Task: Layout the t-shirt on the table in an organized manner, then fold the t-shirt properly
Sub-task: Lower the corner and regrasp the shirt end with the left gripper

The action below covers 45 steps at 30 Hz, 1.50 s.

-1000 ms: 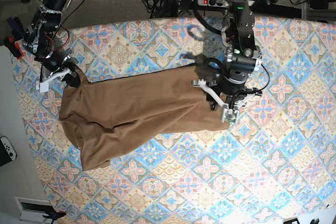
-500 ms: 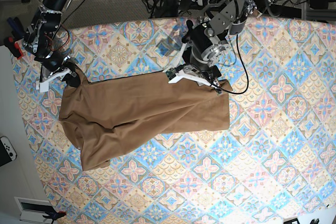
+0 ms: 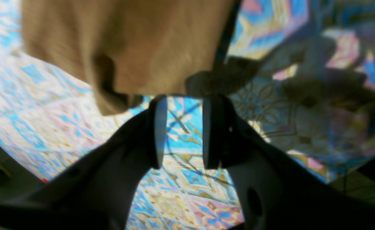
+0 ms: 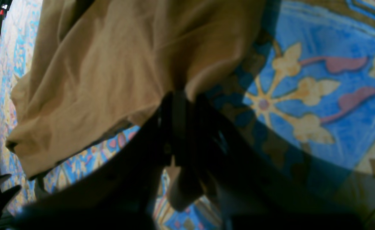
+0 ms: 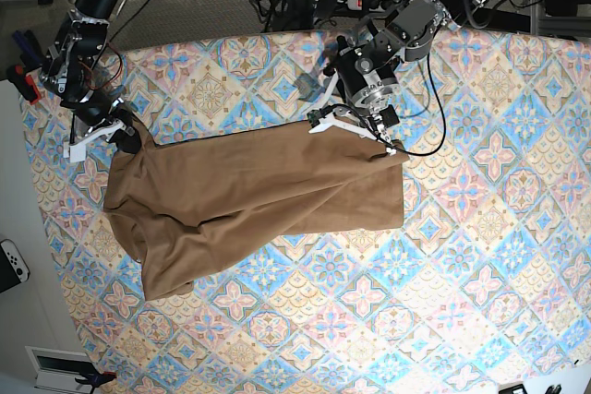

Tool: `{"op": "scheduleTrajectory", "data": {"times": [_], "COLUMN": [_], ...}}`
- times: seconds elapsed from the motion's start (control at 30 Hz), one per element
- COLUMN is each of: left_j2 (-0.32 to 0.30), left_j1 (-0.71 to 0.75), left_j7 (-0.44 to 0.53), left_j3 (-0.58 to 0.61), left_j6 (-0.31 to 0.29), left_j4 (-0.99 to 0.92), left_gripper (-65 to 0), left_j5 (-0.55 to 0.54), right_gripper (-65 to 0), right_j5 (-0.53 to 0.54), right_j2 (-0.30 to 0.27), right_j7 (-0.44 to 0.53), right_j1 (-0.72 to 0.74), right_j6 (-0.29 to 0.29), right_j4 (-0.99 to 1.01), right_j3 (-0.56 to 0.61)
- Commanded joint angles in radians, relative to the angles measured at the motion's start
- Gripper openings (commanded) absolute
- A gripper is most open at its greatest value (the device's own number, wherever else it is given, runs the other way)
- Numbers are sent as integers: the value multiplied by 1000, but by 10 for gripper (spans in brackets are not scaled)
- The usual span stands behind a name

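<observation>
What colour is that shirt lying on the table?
Plain tan-brown, with no print. The shirt shows best in the base view, spread on the patterned table.

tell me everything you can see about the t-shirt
The t-shirt is plain tan-brown soft fabric, lying stretched sideways across the patterned table, rumpled with long creases and not yet flat. Its lower left part bunches into a loose flap. The right claw is shut on its upper left corner. The left claw hovers open by the upper right edge, holding nothing.
</observation>
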<state>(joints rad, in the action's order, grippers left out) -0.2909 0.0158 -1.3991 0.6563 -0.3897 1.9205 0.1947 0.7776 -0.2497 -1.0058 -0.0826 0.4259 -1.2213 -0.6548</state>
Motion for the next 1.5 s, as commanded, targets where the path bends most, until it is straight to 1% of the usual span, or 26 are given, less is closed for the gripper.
{"op": "scheduleTrajectory", "data": {"times": [0.0, 0.07, 0.27, 0.4, 0.5, 0.7, 0.87, 0.93, 1.03, 1.13, 1.27, 1.33, 1.47], "left_j2": [9, 11, 11, 11, 9, 8, 6, 11, 12, 34, 38, 52, 54], "left_j1": [-14, -7, 2, -4, -15, -17, -18, -9, 11, 22, 28, 22, 20], "left_j7": [3, 8, 80, 89, 125, 162, 165, 171, 205, 198, 186, 165, 154], "left_j3": [0, 0, -3, -8, -10, -109, -105, -105, -105, -109, -103, -68, 1], "left_j6": [-4, -10, -5, -1, 1, -1, -4, -4, -4, -4, -10, -10, -10], "left_j4": [10, 14, -13, -37, -37, -40, -114, -112, -88, -31, 24, 17, -46], "left_gripper": [-474, -474, -474, -474, -476, -475, -477, -477, -475, -475, -475, -475, -475], "left_j5": [4, 4, 16, 16, 18, 18, 16, 15, 7, 13, 4, 9, 16], "right_gripper": [-650, -650, -650, -650, -650, -650, -650, -650, -650, -650, -650, -650, -650], "right_j5": [-42, -42, -42, -42, -42, -42, -42, -42, -42, -42, -42, -42, -42], "right_j2": [-4, -4, -4, -4, -4, -4, -4, -4, -4, -4, -4, -4, -4], "right_j7": [-52, -52, -52, -52, -52, -54, -54, -54, -54, -54, -54, -54, -54], "right_j1": [-1, -1, -1, -1, -1, -3, -1, -1, -1, -1, -1, -1, -1], "right_j6": [-8, -8, -8, -8, -8, -8, -8, -8, -8, -8, -8, -8, -8], "right_j4": [1, 1, 1, -1, -2, -4, -7, -7, -7, -5, -5, -5, -5], "right_j3": [3, 3, 5, 5, 5, 5, 5, 5, 5, 5, 5, 5, 5]}}
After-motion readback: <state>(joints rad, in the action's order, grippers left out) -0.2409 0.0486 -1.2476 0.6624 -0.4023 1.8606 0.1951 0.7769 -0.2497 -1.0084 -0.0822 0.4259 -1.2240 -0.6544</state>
